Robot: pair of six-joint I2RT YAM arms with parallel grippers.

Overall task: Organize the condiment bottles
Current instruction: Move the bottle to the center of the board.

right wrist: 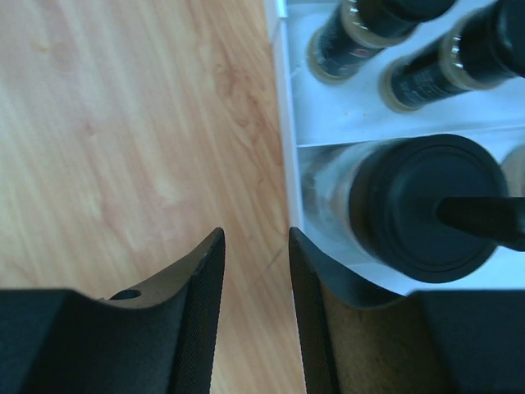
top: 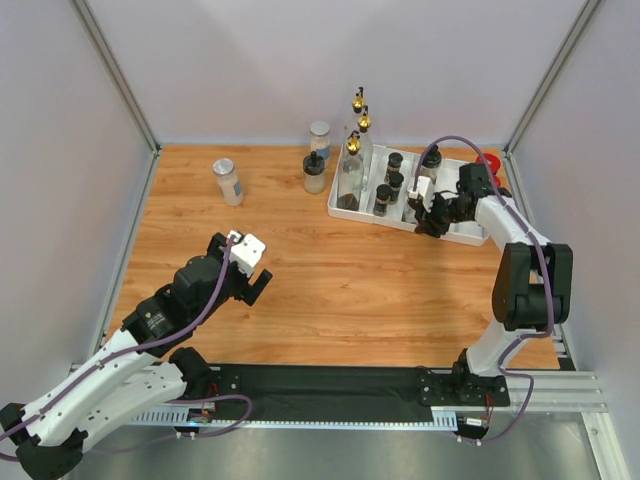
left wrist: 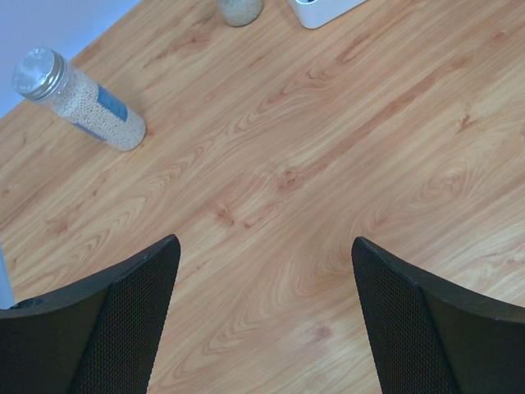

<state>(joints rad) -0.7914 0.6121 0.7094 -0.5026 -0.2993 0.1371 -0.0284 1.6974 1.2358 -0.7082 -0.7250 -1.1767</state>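
The condiment bottles are sitting partly sorted. Three tall gold-spouted bottles [top: 352,168] are standing in a row at the left end of the white divided tray [top: 457,237]. The nearest is resting inside the end compartment, though whether the two behind it are inside too I cannot tell. At least four small black-capped jars [top: 395,183] are standing in the middle compartments. One red-lidded jar [top: 490,163] is showing at the far right corner, with the arm possibly hiding a second. By my judgement three are waiting outside. Of the two silver-lidded jars [top: 319,138], one is standing just behind the tray's left corner, and the second silver-lidded jar [top: 228,182] is standing well apart to the left. A clear black-capped jar [top: 314,174] is standing just beside the tray. The right gripper [right wrist: 256,238] is hovering at the tray's near rim, fingers drawn together on nothing. The left gripper [left wrist: 264,246] is hanging over the table [top: 330,290], spread wide and holding nothing.
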